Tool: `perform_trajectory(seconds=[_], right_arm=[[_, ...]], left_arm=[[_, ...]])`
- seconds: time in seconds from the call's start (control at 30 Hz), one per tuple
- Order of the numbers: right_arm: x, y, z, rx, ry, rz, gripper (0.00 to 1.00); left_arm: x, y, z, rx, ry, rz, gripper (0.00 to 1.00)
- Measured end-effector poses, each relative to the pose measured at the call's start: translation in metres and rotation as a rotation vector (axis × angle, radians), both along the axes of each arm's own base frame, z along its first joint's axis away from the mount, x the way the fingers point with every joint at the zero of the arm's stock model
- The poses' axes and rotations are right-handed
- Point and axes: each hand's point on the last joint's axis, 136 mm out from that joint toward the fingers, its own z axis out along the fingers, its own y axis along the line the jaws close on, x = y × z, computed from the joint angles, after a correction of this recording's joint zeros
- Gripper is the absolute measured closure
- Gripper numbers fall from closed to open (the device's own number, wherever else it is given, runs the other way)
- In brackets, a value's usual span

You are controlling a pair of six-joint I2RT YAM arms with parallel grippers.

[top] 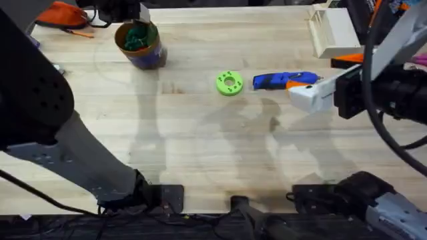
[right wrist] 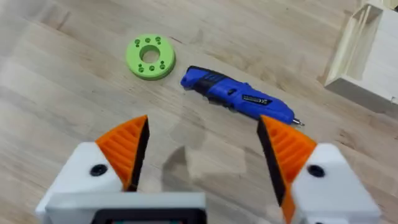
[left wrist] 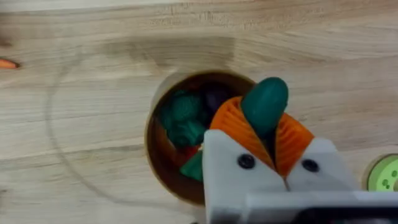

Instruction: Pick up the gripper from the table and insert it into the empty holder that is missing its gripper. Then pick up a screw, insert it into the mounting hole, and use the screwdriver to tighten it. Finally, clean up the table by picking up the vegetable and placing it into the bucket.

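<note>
My left gripper (left wrist: 267, 129) is shut on the dark green vegetable (left wrist: 267, 102), which stands out past its orange pads. It hangs over the open mouth of the tan bucket (left wrist: 154, 146). In the overhead view that bucket (top: 139, 45) stands at the far left with green pieces inside. The blue screwdriver (top: 283, 81) lies on the table right of centre. My right gripper (right wrist: 202, 146) is open just on the near side of the screwdriver (right wrist: 236, 99), with nothing between its fingers. The loose gripper part, its holder and the screw are out of view.
A round lime-green disc (top: 229, 83) lies left of the screwdriver. A pale wooden box (top: 333, 30) sits at the far right. An orange object (top: 63, 13) lies at the far left corner. The left arm crosses the table's left side.
</note>
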Motion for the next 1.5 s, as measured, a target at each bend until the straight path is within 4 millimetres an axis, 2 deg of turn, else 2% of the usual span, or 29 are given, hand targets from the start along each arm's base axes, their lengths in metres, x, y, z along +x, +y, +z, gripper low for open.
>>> perform_trajectory(seconds=[0.53, 0.57, 0.73, 0.77, 0.8, 0.97, 1.13, 1.27, 1.5], right_arm=[[0.000, 0.000, 0.000, 0.000, 0.000, 0.000, 0.012], [0.000, 0.000, 0.000, 0.000, 0.000, 0.000, 0.012], [0.000, 0.000, 0.000, 0.000, 0.000, 0.000, 0.014], [0.000, 0.000, 0.000, 0.000, 0.000, 0.000, 0.014], [0.000, 0.000, 0.000, 0.000, 0.000, 0.000, 0.013], [0.000, 0.000, 0.000, 0.000, 0.000, 0.000, 0.012], [0.000, 0.000, 0.000, 0.000, 0.000, 0.000, 0.012], [0.000, 0.000, 0.000, 0.000, 0.000, 0.000, 0.012], [0.000, 0.000, 0.000, 0.000, 0.000, 0.000, 0.012]], left_arm=[[-0.009, 0.002, -0.004, 0.004, 0.042, 0.013, 0.971], [-0.009, 0.002, -0.004, 0.007, 0.043, 0.011, 0.914], [-0.012, 0.008, -0.007, 0.025, 0.062, 0.034, 0.120], [-0.012, 0.009, -0.007, 0.024, 0.063, 0.039, 0.052], [-0.013, 0.009, -0.007, 0.024, 0.064, 0.039, 0.024], [-0.018, 0.006, -0.008, 0.018, 0.092, 0.035, 0.015], [-0.022, 0.007, 0.007, 0.026, 0.084, 0.039, 0.014], [-0.034, 0.010, 0.043, 0.055, 0.034, 0.053, 0.013], [-0.098, 0.009, 0.110, 0.101, 0.009, 0.082, 0.013]])
